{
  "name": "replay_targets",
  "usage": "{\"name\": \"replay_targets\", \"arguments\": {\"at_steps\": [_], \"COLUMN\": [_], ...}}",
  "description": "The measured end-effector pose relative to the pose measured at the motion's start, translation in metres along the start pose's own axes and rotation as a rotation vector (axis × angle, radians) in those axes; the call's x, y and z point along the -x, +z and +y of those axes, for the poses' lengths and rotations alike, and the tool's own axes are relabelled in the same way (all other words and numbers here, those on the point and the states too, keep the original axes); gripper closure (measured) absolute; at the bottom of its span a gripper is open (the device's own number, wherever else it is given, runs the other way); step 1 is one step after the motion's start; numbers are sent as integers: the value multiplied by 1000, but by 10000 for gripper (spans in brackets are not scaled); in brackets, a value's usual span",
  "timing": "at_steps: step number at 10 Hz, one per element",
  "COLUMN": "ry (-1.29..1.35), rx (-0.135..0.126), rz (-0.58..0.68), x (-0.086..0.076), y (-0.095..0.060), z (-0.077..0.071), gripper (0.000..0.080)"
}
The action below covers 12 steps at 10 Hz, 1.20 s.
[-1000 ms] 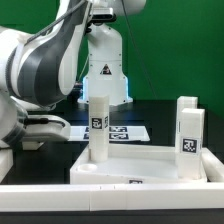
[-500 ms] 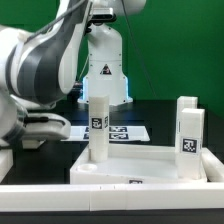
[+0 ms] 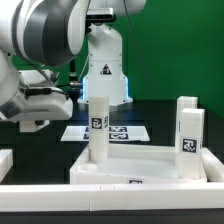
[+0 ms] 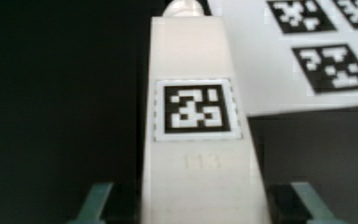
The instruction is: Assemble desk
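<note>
The desk slab [image 3: 150,162] lies at the front of the black table, rim up, with three white leg posts standing on it: one [image 3: 98,125] near its left corner and two [image 3: 188,125] at the exterior view's right. In the wrist view my gripper [image 4: 197,205] is shut on another leg post [image 4: 197,70]. That post reaches away from the camera, its tag facing the lens, and a teal finger [image 4: 101,200] shows on each side of it. The exterior view has my arm [image 3: 40,50] and gripper at its left. The gripper itself is about halfway down that picture.
The marker board [image 3: 125,132] lies flat behind the slab and also appears beyond the held post as the marker board [image 4: 327,40]. A long low white rail [image 3: 100,195] runs along the front edge. A white pedestal [image 3: 105,60] stands at the back.
My arm has risen in the exterior view and its lower links have left the table surface at the left. The slab and its three standing posts have not moved.
</note>
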<state>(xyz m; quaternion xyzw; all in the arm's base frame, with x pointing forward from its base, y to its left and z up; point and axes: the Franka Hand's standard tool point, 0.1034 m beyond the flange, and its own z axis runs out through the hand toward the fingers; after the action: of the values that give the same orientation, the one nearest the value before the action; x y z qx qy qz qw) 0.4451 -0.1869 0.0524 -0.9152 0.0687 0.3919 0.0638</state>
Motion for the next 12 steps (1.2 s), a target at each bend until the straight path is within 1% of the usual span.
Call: {"name": "replay_targets", "arguments": {"at_steps": [1, 2, 3, 4, 5, 6, 7, 8, 9, 10, 11, 12], "ry": [-4, -19, -45, -23, -16, -28, -24, -19, -7, 2, 18, 52], "rx": [12, 11, -6, -42, -39, -13, -8, -5, -4, 8, -20, -54], "rz": [72, 118, 199, 243, 285, 388, 457, 523, 567, 661, 689, 749], "x": [0, 6, 14, 23, 23, 12, 11, 11, 9, 4, 7, 5], "y": [-5, -24, -61, -85, -102, -102, -98, -100, -104, -123, -138, -163], "z": [-2, -16, -36, -47, -49, -43, -42, -42, -45, -69, -91, -111], "gripper": [512, 512, 512, 512, 512, 512, 512, 512, 512, 511, 511, 511]}}
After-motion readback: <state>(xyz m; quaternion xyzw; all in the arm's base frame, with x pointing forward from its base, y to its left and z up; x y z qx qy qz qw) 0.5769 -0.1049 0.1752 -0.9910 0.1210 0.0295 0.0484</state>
